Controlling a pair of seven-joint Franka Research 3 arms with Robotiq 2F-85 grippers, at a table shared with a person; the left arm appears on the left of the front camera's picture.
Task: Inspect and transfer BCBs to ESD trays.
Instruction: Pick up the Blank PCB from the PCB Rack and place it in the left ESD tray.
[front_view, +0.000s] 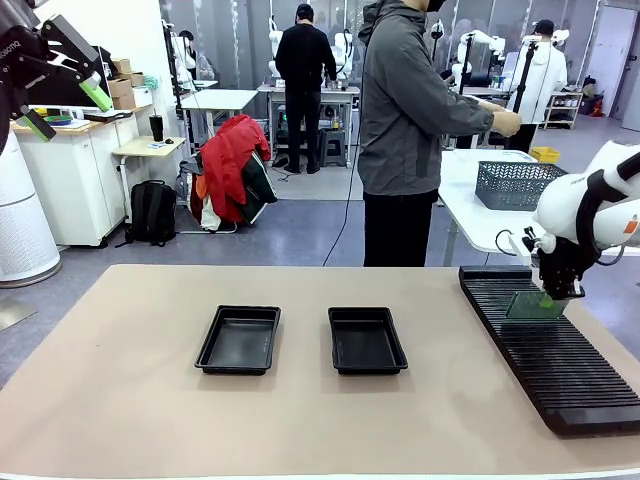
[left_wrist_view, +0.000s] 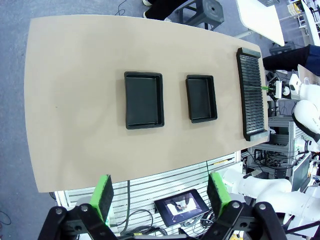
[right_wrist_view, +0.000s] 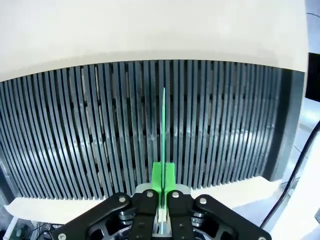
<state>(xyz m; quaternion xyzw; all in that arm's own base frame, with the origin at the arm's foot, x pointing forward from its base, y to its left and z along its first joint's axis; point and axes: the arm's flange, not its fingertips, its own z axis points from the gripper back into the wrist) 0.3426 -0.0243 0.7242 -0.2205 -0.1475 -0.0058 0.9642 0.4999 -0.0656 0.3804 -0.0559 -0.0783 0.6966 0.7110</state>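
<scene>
Right jaws closed on a BCB (right_wrist_view: 164, 120), green pads (right_wrist_view: 157, 175) pinching its top edge. The board stands upright, directly below the jaws, in the slotted black rack (right_wrist_view: 75, 140). I can't tell whether its bottom edge is clear of the slot.

Long axis of the board runs along the slot, so across the rack's width. The rack sits at the robot's right end of the surface (front_view: 130, 400).

Key relation: both ESD trays lie to the robot's left of the held board, well apart from it. The near tray (front_view: 367, 342) is closer and the far tray (front_view: 238, 340) sits beyond it, both empty. The right arm is by far the nearer one, so the transfer is probably its job.

Left jaws wide open, nothing between the pads (left_wrist_view: 104, 194), held high over the left side, far from the board.

View differences:
- Right wrist: board edge-on, a thin green line in one slot.
- Front: the board's flat face (front_view: 533, 305) under the jaws.
- Left wrist: whole layout from above, with trays side by side and the board a green sliver (left_wrist_view: 263, 88) on the rack.
</scene>
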